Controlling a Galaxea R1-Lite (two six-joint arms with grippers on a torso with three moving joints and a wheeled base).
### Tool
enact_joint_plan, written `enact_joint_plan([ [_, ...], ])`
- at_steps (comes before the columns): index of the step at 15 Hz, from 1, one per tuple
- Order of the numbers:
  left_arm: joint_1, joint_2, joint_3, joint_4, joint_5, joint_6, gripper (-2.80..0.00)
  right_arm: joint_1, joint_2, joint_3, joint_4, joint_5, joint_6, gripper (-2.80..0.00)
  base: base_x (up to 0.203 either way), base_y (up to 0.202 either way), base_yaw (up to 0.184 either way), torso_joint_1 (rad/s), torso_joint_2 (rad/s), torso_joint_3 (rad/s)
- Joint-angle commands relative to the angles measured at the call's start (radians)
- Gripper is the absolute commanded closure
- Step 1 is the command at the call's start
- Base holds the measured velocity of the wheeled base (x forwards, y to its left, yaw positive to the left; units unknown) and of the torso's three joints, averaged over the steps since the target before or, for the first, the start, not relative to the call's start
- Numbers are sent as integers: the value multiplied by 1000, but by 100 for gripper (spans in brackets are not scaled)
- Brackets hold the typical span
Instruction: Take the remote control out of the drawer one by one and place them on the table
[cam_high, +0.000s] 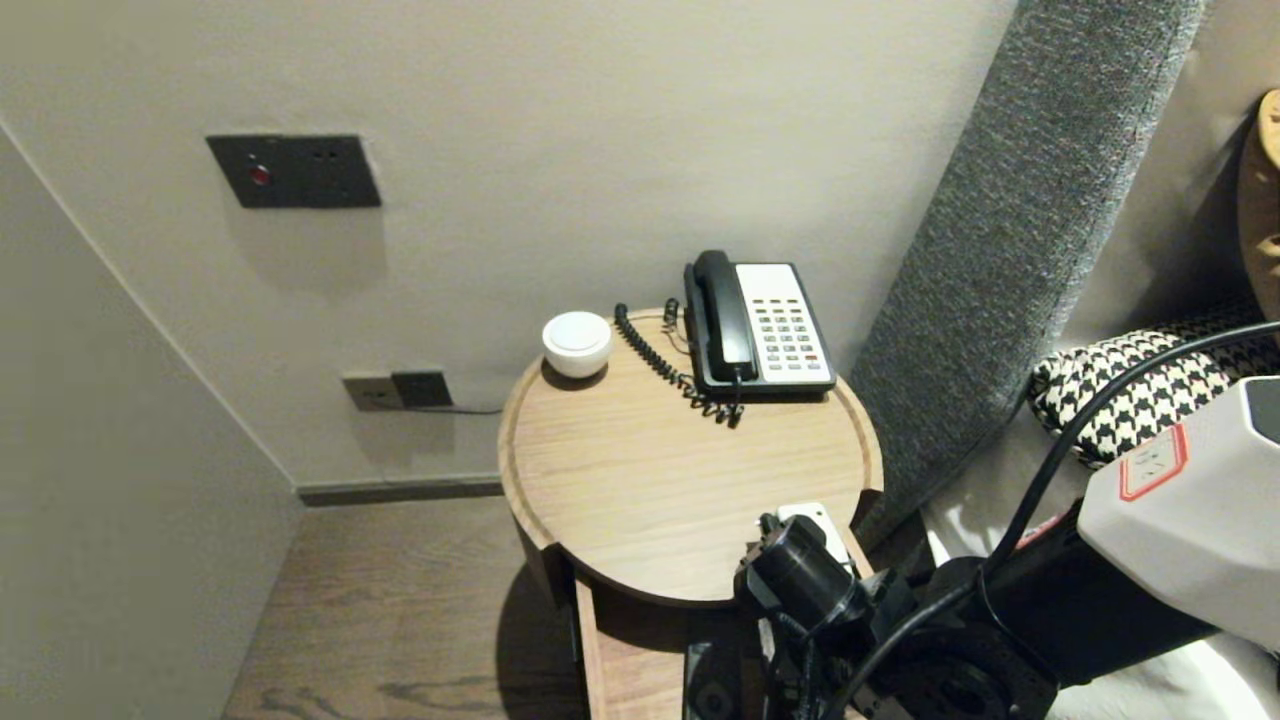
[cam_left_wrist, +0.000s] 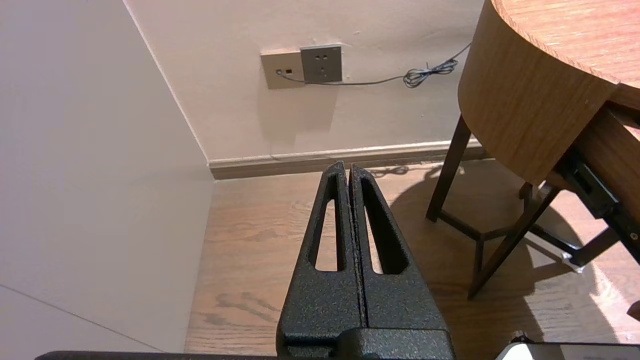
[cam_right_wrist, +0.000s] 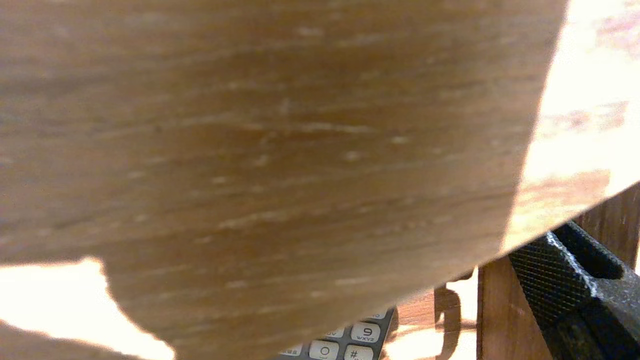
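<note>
**Right gripper low at the bedside drawer, jaws wide**

Right gripper (cam_high: 728, 675): down in front of the round table (cam_high: 640, 480), at the open drawer (cam_high: 625, 665) under its top. Jaws stand apart, nothing between them. Only one finger (cam_right_wrist: 562, 280) shows in the right wrist view, off at the edge.

Nearest thing: a grey keypad (cam_right_wrist: 350, 344) with pale keys (a remote or a handset, cannot tell which). Only a corner shows, below the table's curved wooden skirt. It looks to lie in the drawer, near the finger but apart from it.

Handling, as a judgement: light, with a stiff plastic shell, smooth and probably slippery along its sides. Not fragile, though the keys give under pressure. The best hold would be across the two long sides near the middle, clear of the keys. The drawer walls leave little room.

Left gripper (cam_left_wrist: 348, 167): parked low beside the table, fingers pressed together, empty, over the wood floor (cam_left_wrist: 260, 240).

Surface: pale wood top with a raised rim. At the back stands a black-and-white desk phone (cam_high: 760, 325) with a coiled cord, and near it a white round dome (cam_high: 577, 343). A small white block (cam_high: 805, 515) at the front rim is part of the right wrist.

Room: a corner of plain walls, with a dark switch panel (cam_high: 295, 170) high and sockets (cam_high: 395, 390) low. A grey padded headboard (cam_high: 1010, 250) and a houndstooth cushion (cam_high: 1130, 390) are on the right.
</note>
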Motion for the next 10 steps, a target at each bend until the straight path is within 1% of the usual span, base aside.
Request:
enact_joint_plan([
  [1, 0, 0, 0, -1, -1, 1, 0, 1, 7, 1, -1, -1, 8, -280, 0, 0, 0, 0, 0, 0],
  [2, 0, 0, 0, -1, 0, 1, 0, 1, 3, 2, -1, -1, 8, -280, 0, 0, 0, 0, 0, 0],
  [3, 0, -1, 0, -1, 0, 1, 0, 1, 0, 2, -1, -1, 8, 0, 0, 0, 0, 0, 0, 0],
  [10, 0, -2, 0, -1, 0, 1, 0, 2, -23, 7, -1, -4, 8, 0, 0, 0, 0, 0, 0, 0],
])
